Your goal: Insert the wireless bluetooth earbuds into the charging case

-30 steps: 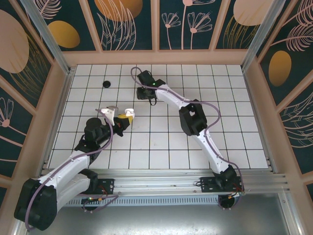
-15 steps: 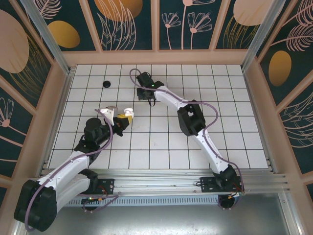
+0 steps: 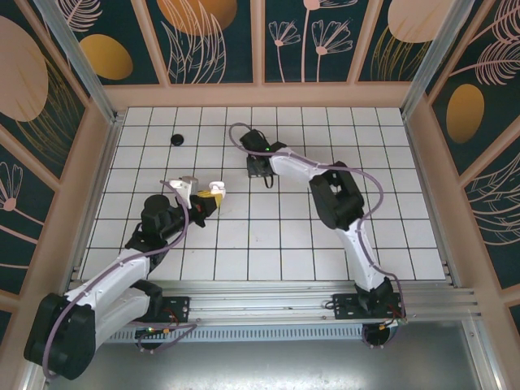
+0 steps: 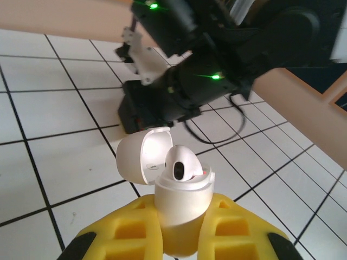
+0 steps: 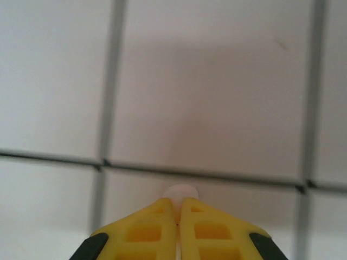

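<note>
My left gripper (image 3: 209,195) (image 4: 181,208) is shut on the white charging case (image 4: 181,197), holding it upright above the tiles. The case lid (image 4: 142,157) is flipped open to the left. One white earbud (image 4: 181,162) sits in the case. My right gripper (image 3: 260,169) (image 5: 178,205) hovers over the tiled floor a short way beyond and right of the case. Its yellow fingers are shut on a small white rounded piece (image 5: 181,192), which looks like the other earbud; only its tip pokes out past the fingertips.
A black round puck (image 3: 176,139) lies on the tiles at the far left. The right arm's black wrist (image 4: 184,81) stands close behind the case in the left wrist view. Wooden walls (image 3: 260,96) ring the white tiled floor (image 3: 390,203).
My right gripper has shut on the small white piece and shifted to the right and slightly nearer. The left arm with the case has stayed put.
</note>
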